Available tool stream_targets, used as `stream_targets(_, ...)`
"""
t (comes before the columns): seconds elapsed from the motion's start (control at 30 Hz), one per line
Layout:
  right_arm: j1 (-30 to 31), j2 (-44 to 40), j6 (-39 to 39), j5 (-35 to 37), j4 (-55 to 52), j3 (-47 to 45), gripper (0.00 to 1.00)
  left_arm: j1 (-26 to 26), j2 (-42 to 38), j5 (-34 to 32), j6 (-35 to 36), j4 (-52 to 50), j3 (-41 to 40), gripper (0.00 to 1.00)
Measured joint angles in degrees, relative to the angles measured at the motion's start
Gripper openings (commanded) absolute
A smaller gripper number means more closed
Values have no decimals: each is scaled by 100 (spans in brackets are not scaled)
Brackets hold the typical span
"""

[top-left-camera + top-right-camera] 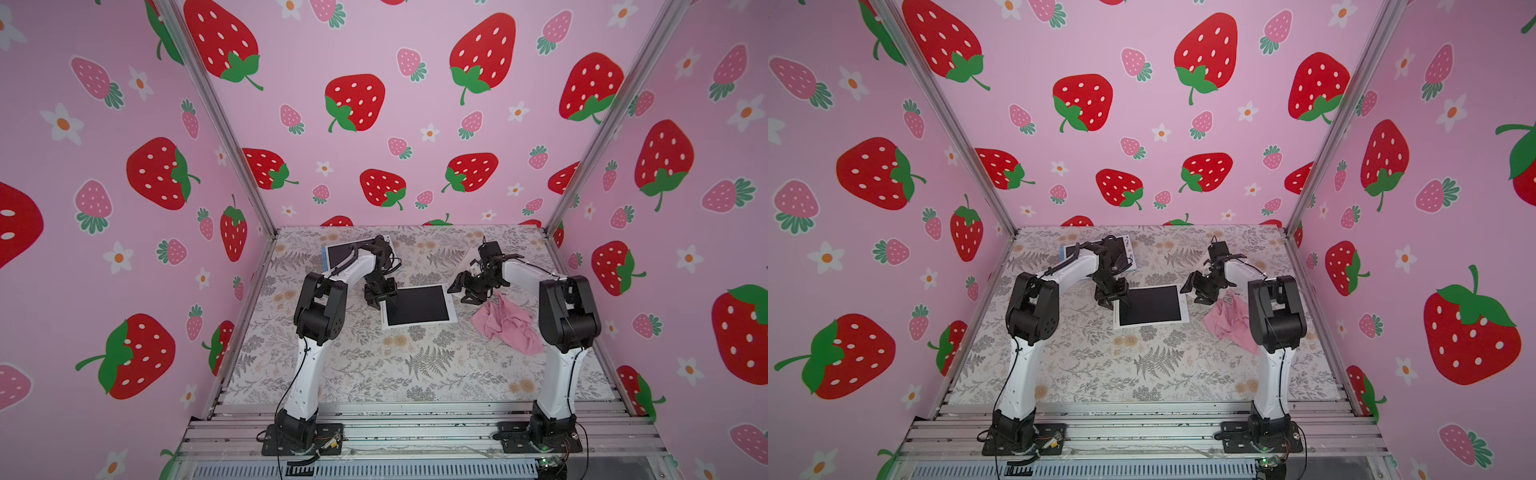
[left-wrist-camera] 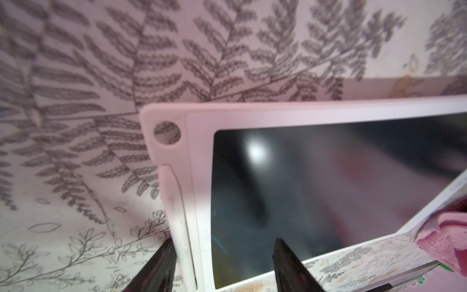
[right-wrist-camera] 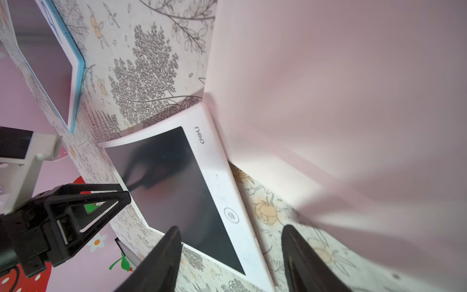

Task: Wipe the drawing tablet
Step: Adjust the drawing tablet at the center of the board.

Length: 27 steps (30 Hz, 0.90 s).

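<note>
The white-framed, black-screened drawing tablet (image 1: 417,305) lies flat on the floral table (image 1: 374,365), flanked by left hand (image 1: 382,302) and right hand (image 1: 461,291), both wide and empty. Unpinned, it could be shoved askew under the crumpled pink cloth (image 1: 509,322).

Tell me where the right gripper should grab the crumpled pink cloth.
Pinch a raised fold of the crumpled pink cloth at the end nearest the right gripper, coming down from above. It lies bunched on the floral table beside the white-framed drawing tablet, so a ridge probably suits the open jaws better than its flat edges.
</note>
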Motion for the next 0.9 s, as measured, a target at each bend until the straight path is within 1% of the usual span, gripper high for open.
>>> stream_targets(0.2, -17, 258, -203, -863, 271, 79, 65, 39, 7, 74, -63, 15, -4, 62)
stream_targets(0.3, -136, 332, -286, -1268, 452, 61, 65, 101, 7, 216, -111, 55, -42, 62)
stream_targets(0.4, -199, 304, -273, -1679, 748, -107, 61, 201, -7, 426, -214, 131, -107, 62)
stream_targets(0.53, -146, -83, 39, -2337, 1335, -599, 58, 378, -68, 850, -367, 321, -286, 62)
stream_targets(0.63, -96, -597, 466, -2717, 1919, -981, 53, 492, -76, 1178, -459, 457, -367, 62)
stream_targets(0.77, -48, -1034, 1021, -2979, 2605, -1158, 34, 522, -68, 1438, -509, 673, -398, 62)
stream_targets(0.83, -24, -1086, 1128, -2983, 2708, -1130, 25, 522, -63, 1523, -529, 815, -404, 62)
stream_targets(0.9, 17, -1086, 1091, -2922, 2594, -1078, 13, 520, -63, 1565, -555, 918, -413, 62)
